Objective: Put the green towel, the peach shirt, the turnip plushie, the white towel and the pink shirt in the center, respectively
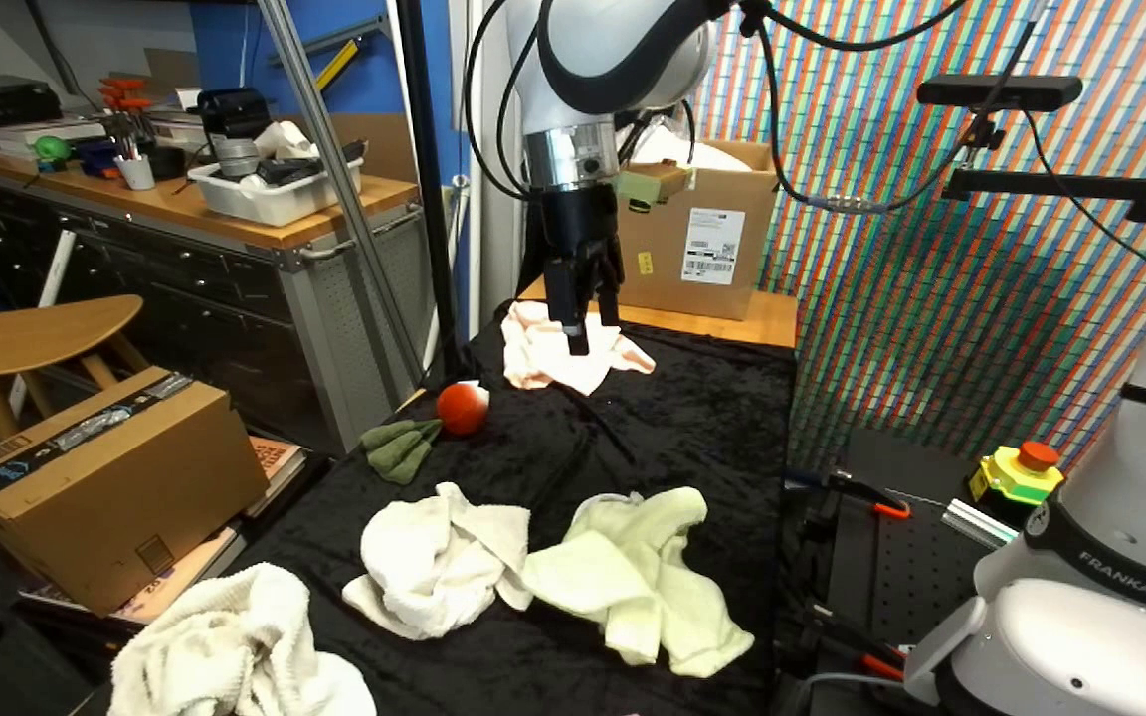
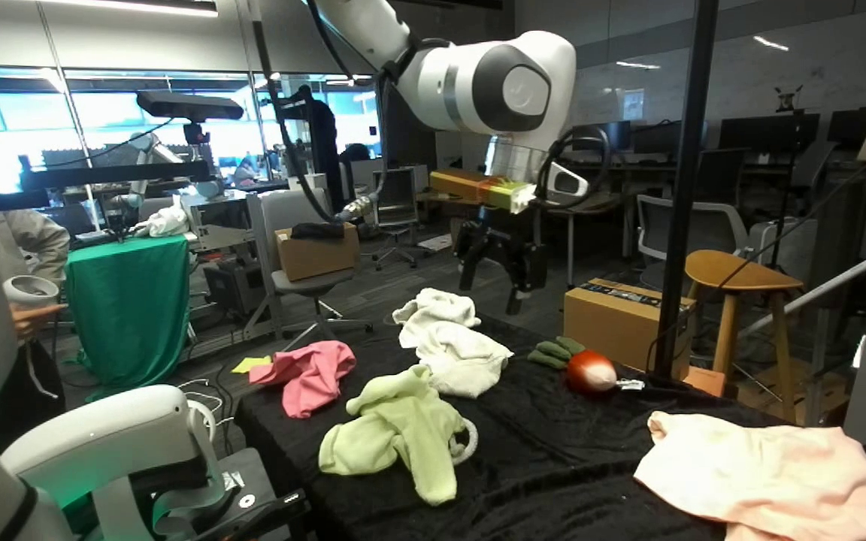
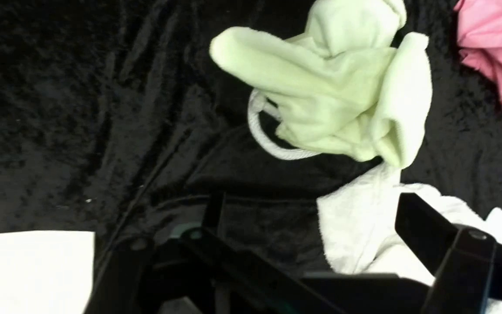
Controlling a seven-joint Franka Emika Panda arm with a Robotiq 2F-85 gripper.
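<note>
My fingers (image 3: 425, 231) are standing wide apart, holding nothing. Green towel (image 3: 338, 89) is lying upper right of centre in the wrist view, partly covering a white loop (image 3: 258, 131), its edge meeting a white towel (image 3: 360, 224). Pinching too low, I'd likely drag both.

You are seeing a taped cardboard box (image 1: 135, 487) in an exterior view; books (image 1: 275, 459) are poking out beneath it, a wooden stool (image 1: 36, 333) is standing behind it, and a workbench (image 1: 175, 206) is stretching beyond it.
</note>
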